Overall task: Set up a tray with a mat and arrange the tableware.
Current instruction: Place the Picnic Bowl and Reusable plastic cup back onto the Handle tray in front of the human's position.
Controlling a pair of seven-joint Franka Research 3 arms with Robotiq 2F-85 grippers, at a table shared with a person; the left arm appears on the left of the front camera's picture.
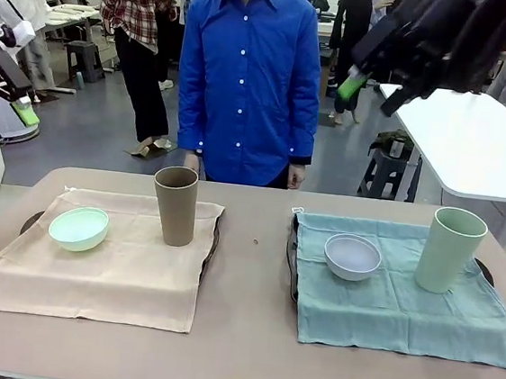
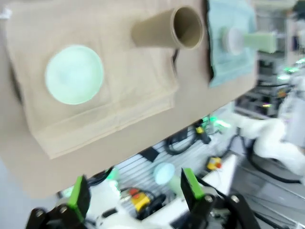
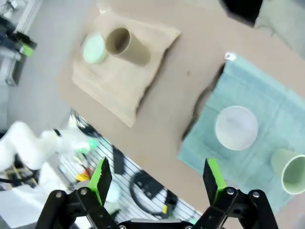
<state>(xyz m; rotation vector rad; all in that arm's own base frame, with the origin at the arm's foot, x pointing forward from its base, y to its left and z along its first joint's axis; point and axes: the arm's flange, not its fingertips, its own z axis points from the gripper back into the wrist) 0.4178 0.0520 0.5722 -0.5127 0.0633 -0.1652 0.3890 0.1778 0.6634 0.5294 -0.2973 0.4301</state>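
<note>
Two dark trays each lie under a cloth mat. On the beige mat [image 1: 99,273] stand a mint green bowl [image 1: 79,228] and a tan cup [image 1: 174,205]; its tray rim [image 1: 213,244] peeks out. On the teal mat [image 1: 395,304] stand a grey-blue bowl [image 1: 352,256] and a pale green cup [image 1: 449,249], tray rim [image 1: 293,262] showing. My right gripper [image 1: 376,92] hangs high above the far right, open [image 3: 157,179], nothing in it, with the grey-blue bowl [image 3: 236,127] in view. My left gripper [image 2: 135,195] is open and holds nothing, high over the near edge, beyond which lies the mint bowl [image 2: 74,74].
A person in a blue shirt [image 1: 247,71] stands at the table's far edge, hands low by the rim. Bare tabletop [image 1: 249,271] separates the two trays. A white table [image 1: 475,140] stands behind on the right. Cables and gear lie below the near edge [image 3: 143,186].
</note>
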